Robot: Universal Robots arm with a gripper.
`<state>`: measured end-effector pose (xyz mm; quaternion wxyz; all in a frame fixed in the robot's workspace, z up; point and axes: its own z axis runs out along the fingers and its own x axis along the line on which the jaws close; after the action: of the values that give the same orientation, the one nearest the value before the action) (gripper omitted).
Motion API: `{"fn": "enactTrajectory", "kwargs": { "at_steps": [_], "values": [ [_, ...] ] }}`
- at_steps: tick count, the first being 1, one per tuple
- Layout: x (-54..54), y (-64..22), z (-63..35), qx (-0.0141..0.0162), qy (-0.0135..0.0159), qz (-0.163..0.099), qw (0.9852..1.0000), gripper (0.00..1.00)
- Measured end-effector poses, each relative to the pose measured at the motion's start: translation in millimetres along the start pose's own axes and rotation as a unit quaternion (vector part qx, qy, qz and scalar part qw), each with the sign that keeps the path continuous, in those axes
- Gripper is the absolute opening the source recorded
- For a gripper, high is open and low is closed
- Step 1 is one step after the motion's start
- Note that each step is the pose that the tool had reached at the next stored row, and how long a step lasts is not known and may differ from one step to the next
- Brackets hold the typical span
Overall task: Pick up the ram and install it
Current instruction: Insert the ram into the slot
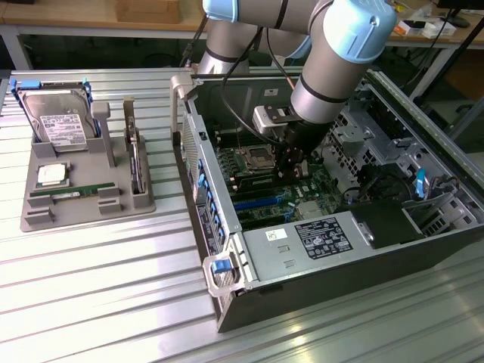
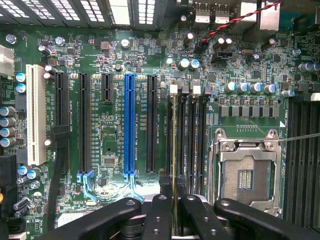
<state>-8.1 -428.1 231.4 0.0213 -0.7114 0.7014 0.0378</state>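
The hand (image 2: 174, 205) is clamped on the ram (image 2: 174, 150), holding it edge-down in line with a memory slot (image 2: 173, 90) beside the CPU socket (image 2: 245, 175). That alignment likely lets its contacts meet the slot squarely.

Tray (image 1: 87, 204) at exterior view's left of PC case (image 1: 333, 257); HDD (image 1: 60, 125) on tray's far end; ram (image 2: 174, 145) in gripper (image 1: 290, 172) over mobo (image 2: 117, 130).

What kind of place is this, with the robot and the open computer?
Probably a robotics lab or workshop for building computers. A blue-and-silver robot arm reaches into an open grey metal computer case, beside a grey plastic tray of spare parts on a ridged metal workbench.
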Motion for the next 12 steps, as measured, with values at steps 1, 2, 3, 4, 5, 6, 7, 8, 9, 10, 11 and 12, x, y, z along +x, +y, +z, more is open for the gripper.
{"fn": "enactTrajectory", "kwargs": {
  "at_steps": [1, 2, 3, 4, 5, 6, 7, 8, 9, 10, 11, 12],
  "values": [
    [0.0, 0.0, 0.0, 0.0, 0.0, 0.0, 1.0, 0.13],
    [0.0, 0.0, 0.0, 0.0, 0.0, 0.0, 1.0, 0.13],
    [0.1, 0.0, 0.7, -0.0028, -0.0002, 0.0, 1.0, 0.13],
    [0.2, 0.0, 1.5, -0.0042, -0.0003, 0.0, 1.0, 0.13],
    [0.2, 0.0, 1.7, -0.0042, -0.0005, 0.0, 1.0, 0.13],
    [0.2, 0.0, 1.7, -0.0041, -0.0006, 0.0, 1.0, 0.13],
    [0.2, -0.1, 1.7, -0.0041, -0.0006, 0.0, 1.0, 0.13],
    [0.2, -0.1, 1.1, -0.0041, -0.0029, 0.0, 1.0, 0.13],
    [-0.4, 0.1, -5.9, -0.004, -0.0034, 0.0, 1.0, 0.13],
    [-0.6, 0.1, -7.9, -0.004, -0.0035, 0.0, 1.0, 0.13],
    [-0.6, 0.2, -8.0, -0.0041, -0.0035, 0.0, 1.0, 0.13],
    [-0.5, 0.2, -8.1, -0.0041, -0.0034, 0.0, 1.0, 0.13]
  ]
}}
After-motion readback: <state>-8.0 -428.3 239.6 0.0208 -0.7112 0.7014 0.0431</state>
